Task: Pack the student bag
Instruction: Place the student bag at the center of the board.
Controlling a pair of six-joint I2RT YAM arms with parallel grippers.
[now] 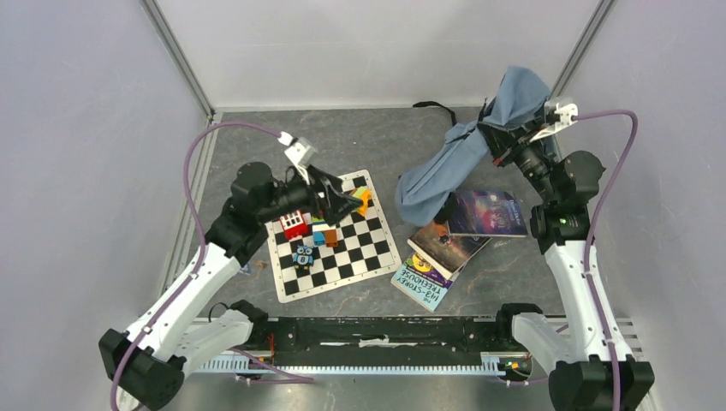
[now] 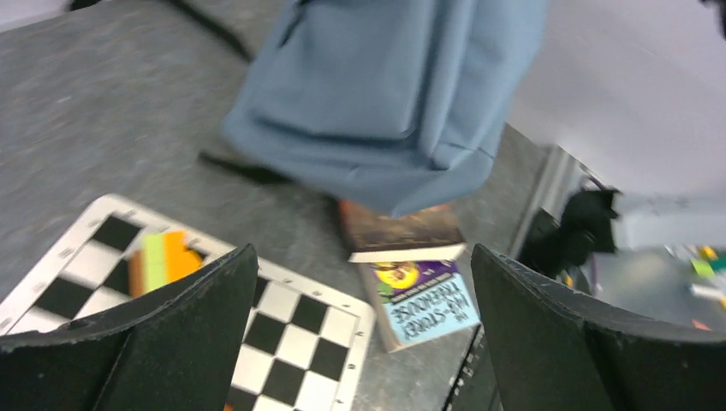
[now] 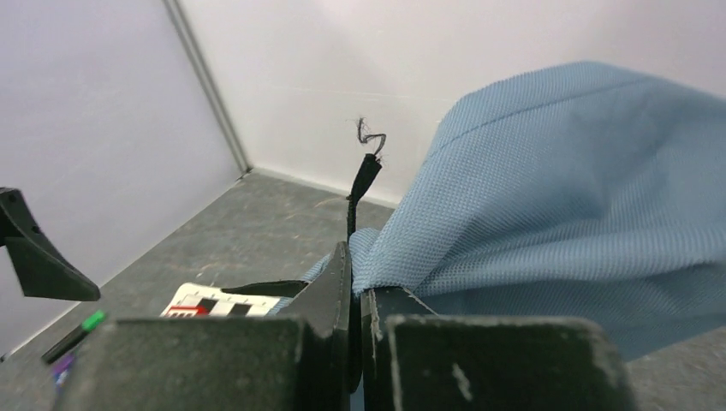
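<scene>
R hand (image 3: pixel 355 287) pinches bag (image 1: pixel 454 167) by thin edge, far-right tabletop (image 1: pixel 360 137) corner; grip may slip, bag drops on books (image 1: pixel 486 214). L hand (image 2: pixel 364 265) released.

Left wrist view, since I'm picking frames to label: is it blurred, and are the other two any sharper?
Left wrist: blurred throughout, the bag and books have soft edges, and the treehouse title barely reads. Right wrist: sharp up close, the bag's weave shows clearly. Top view: sharp, evenly lit, with faint shadows and no glare.
</scene>
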